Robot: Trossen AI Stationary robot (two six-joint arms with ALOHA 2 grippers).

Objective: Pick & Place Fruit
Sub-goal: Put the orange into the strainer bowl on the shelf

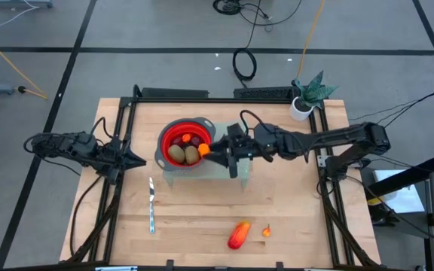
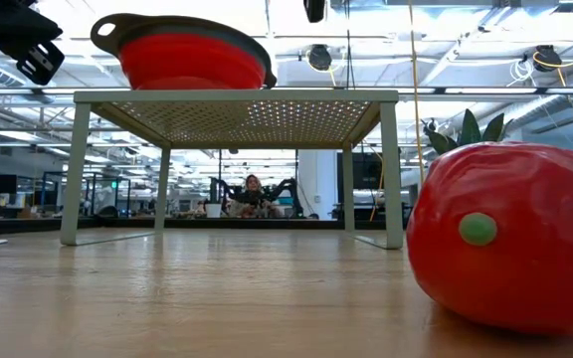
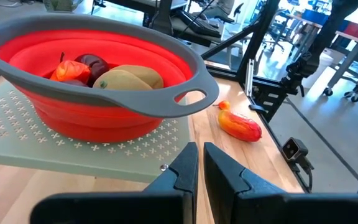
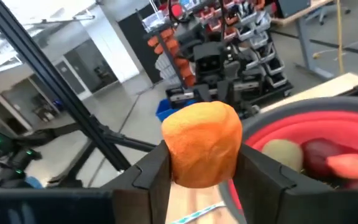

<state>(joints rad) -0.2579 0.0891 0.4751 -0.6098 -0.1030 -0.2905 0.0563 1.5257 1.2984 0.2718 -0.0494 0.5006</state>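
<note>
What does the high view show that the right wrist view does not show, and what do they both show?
Only the high view shows the long red-orange fruit near the table's front edge and the potted plant. Only the right wrist view shows the room's shelves behind. Both show the knife, the left gripper, and the right gripper holding an orange fruit at the red bowl, which already holds fruit.

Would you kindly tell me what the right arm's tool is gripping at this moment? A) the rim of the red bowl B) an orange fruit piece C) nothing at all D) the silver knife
B: the right tool has its fingers closed on an orange fruit piece, held at the edge of the red bowl, while the knife lies untouched on the table.
</note>
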